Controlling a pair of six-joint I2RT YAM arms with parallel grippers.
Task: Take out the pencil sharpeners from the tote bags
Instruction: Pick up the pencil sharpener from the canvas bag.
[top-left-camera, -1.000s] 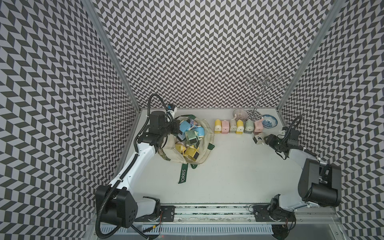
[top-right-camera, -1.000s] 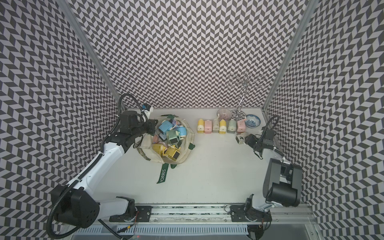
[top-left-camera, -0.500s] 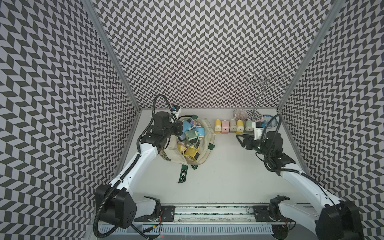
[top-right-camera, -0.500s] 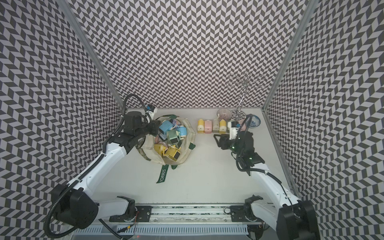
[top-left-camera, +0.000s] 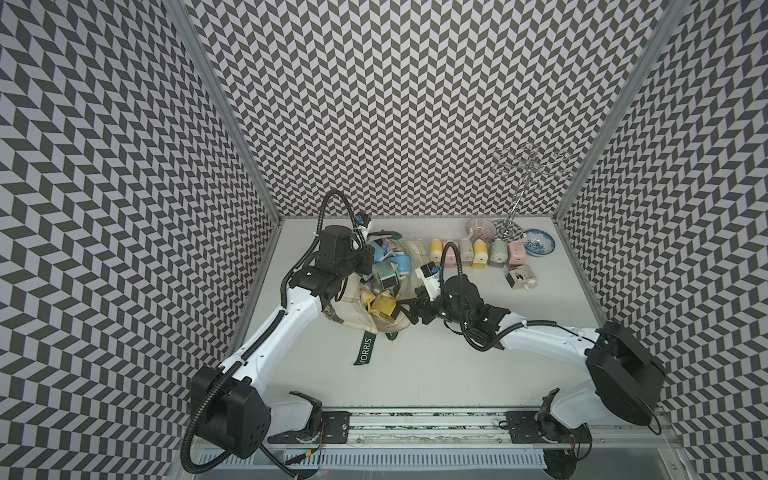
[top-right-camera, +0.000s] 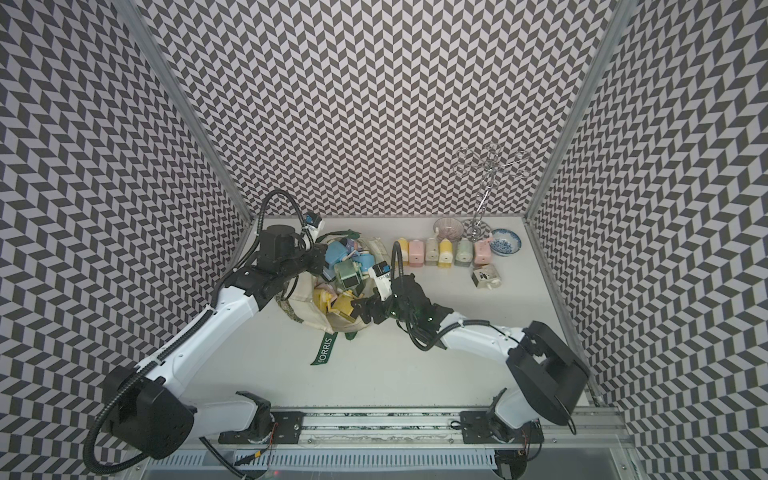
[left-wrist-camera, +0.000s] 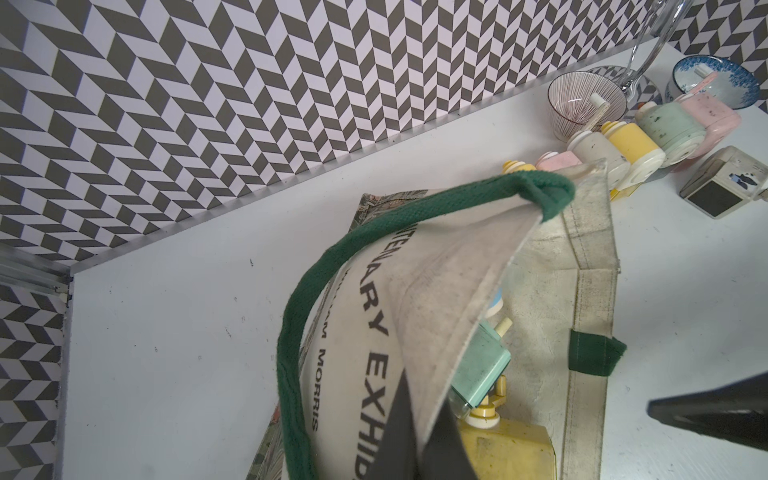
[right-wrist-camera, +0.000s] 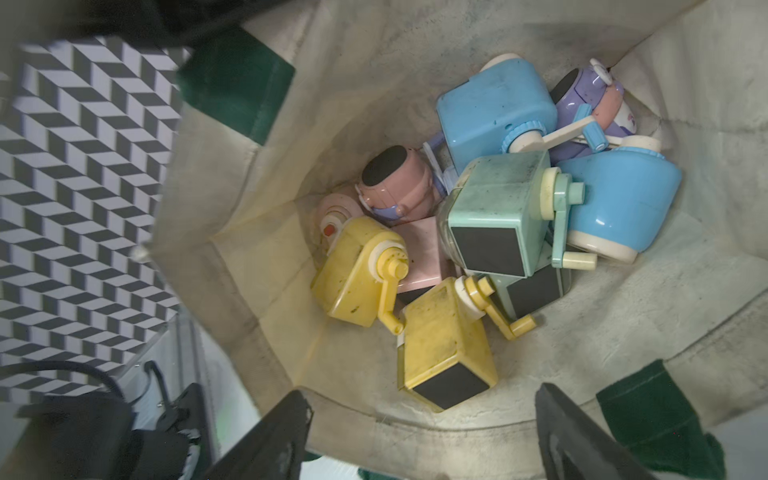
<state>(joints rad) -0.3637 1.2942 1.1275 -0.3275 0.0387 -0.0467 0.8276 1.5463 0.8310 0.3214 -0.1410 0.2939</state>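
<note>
**Right arm poised to pick the next sharpener from the tote**

Chevron-patterned walls (top-left-camera: 374, 104) enclose a pale bench (top-left-camera: 436, 374). In both top views the cream tote bag (top-left-camera: 353, 309) lies on the left arm's side, with pencil sharpeners (top-left-camera: 386, 274) heaped in its mouth. A row of six (top-left-camera: 478, 251) stands near the back wall, and a beige sharpener (top-left-camera: 520, 277) lies just in front of it.

In the left wrist view, the left fingers (left-wrist-camera: 419, 463) are pinched shut on the bag's rim, propping it open.

The right wrist view looks into the bag. The right fingers (right-wrist-camera: 278, 432) are spread wide and empty over a yellow crank sharpener (right-wrist-camera: 446, 353). The next move is probably to descend astride it, close, and lift clear.

Striped bowl (top-left-camera: 480, 227), blue bowl (top-left-camera: 539, 243), wire stand (top-left-camera: 512, 231)
</note>
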